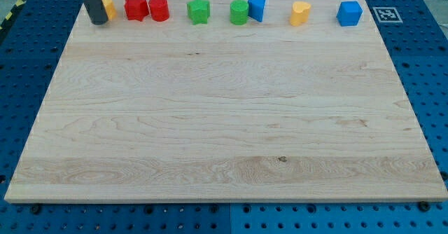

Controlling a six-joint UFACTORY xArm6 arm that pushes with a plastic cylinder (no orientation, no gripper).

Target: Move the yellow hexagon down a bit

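My tip [99, 22] holds nothing, being a bare rod, and sits at the board's [224, 122] top-left corner, overlapping the left side of the yellow hexagon [108, 8]. Risk: a push from the side slides it right into the red star [136, 8], not down.

blocks [199, 10] along board's [224, 143] top edge

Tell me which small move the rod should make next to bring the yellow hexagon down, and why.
Probably lift my tip around to the top side of the yellow hexagon, then push toward the view's bottom. My tip now stands at the block's left, partly covering it, so a push from here would slide it right toward the red star.
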